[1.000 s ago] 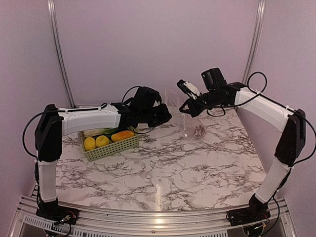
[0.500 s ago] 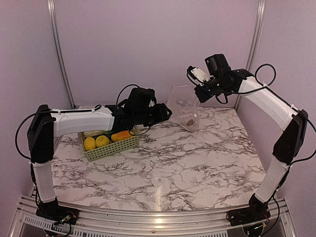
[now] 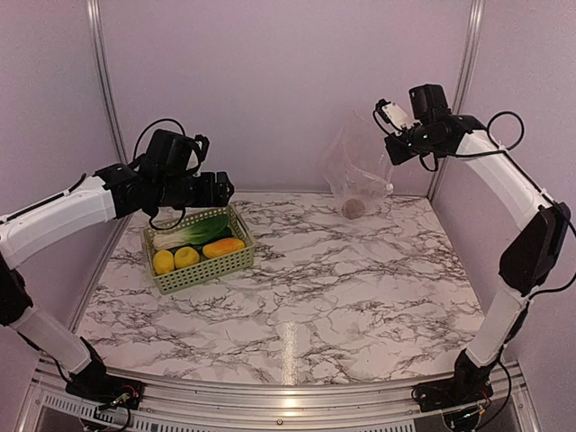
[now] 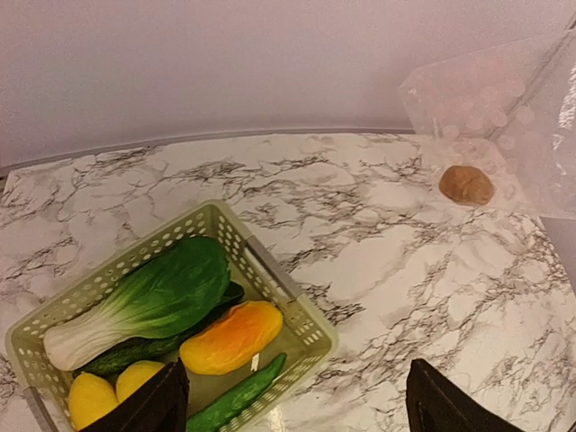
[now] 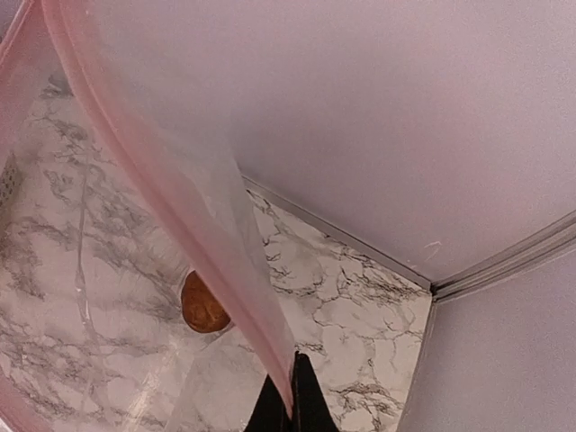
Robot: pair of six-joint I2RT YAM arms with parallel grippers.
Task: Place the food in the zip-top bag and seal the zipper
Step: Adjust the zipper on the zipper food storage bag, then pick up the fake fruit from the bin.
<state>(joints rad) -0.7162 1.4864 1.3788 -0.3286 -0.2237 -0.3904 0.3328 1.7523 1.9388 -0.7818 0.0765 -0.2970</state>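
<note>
Okay, right gripper (image 5: 290,396) pinches zip-top bag (image 3: 358,166) mouth far right, kiwi piece (image 3: 354,208) inside. Left gripper (image 4: 306,407) wide open, empty, over food (image 4: 229,337) in basket (image 4: 310,326), left. Risk: one-corner hold, mouth sags shut, next item misses.

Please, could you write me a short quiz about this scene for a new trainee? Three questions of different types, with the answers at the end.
1. True or false: the brown piece lies inside the bag.
2. Which gripper holds the bag up? A) left B) right C) neither
3. How many lemons lie in the basket?
Key: 1 true; 2 B, the right gripper is shut on the bag's edge; 3 two.
</note>
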